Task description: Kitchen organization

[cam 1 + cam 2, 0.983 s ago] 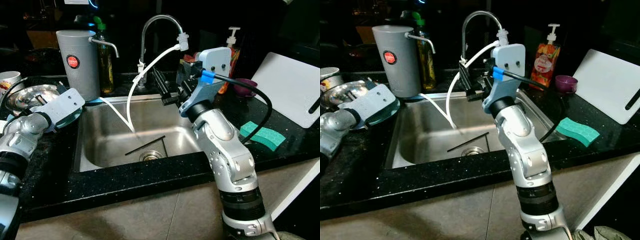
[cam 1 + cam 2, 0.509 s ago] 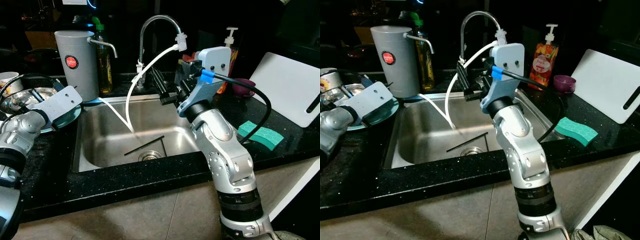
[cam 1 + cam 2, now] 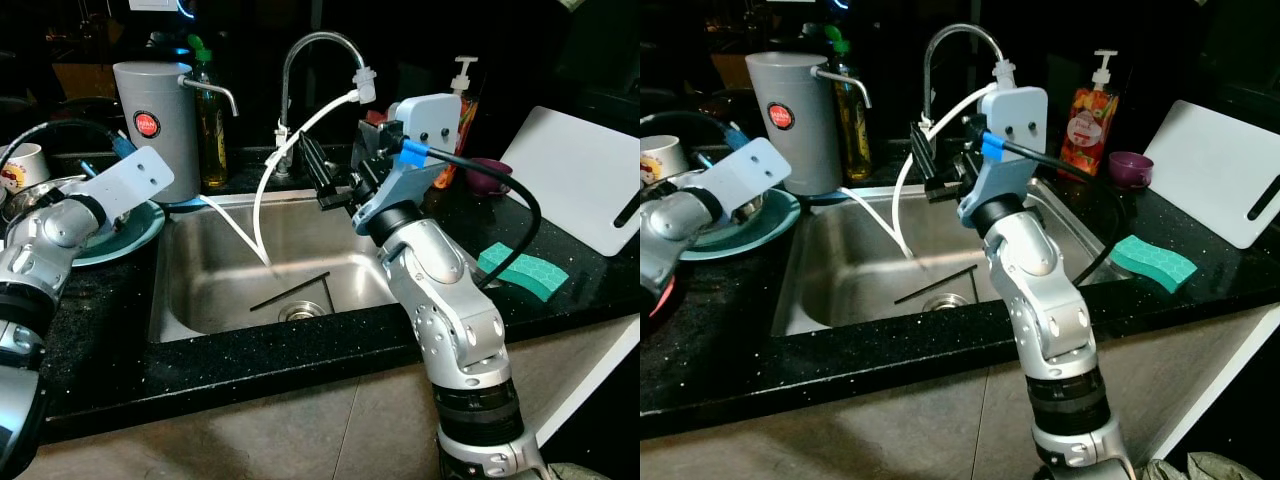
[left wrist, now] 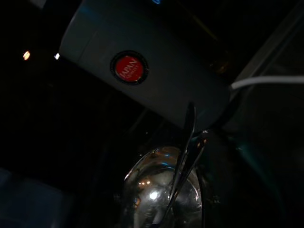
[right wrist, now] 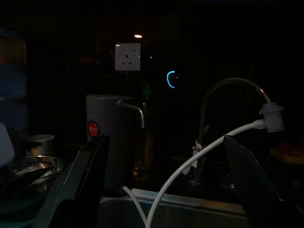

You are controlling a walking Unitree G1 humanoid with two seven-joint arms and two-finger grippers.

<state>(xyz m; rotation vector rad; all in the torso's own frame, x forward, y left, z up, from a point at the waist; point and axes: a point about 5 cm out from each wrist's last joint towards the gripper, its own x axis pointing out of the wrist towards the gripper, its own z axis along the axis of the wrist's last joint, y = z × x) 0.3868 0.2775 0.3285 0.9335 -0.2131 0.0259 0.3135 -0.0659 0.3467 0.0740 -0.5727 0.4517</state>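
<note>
My right gripper (image 5: pixel 164 190) is raised above the steel sink (image 3: pixel 180 300), near the faucet (image 3: pixel 310 45) and its white hose (image 3: pixel 262 190). It is open, both black fingers (image 5: pixel 83 185) spread wide with nothing between them. A thin black stick (image 3: pixel 290 291) lies on the sink floor beside the drain. At the left, my left gripper (image 3: pixel 120 200) hovers over a teal plate (image 3: pixel 135 232), mostly behind its white camera mount. The left wrist view looks down on a steel bowl (image 4: pixel 161 190) holding utensils, with the grey canister (image 4: pixel 128 68) behind it.
On the black counter stand a grey canister (image 3: pixel 150 120), an oil bottle (image 3: pixel 210 130) and a mug (image 3: pixel 25 165) at the left. A soap dispenser (image 3: pixel 1083 115), purple cup (image 3: pixel 1130 167), green sponge (image 3: pixel 525 270) and white cutting board (image 3: pixel 580 175) sit at the right.
My left arm has lifted almost straight up, baring more of the teal plate. The right arm has barely moved.
</note>
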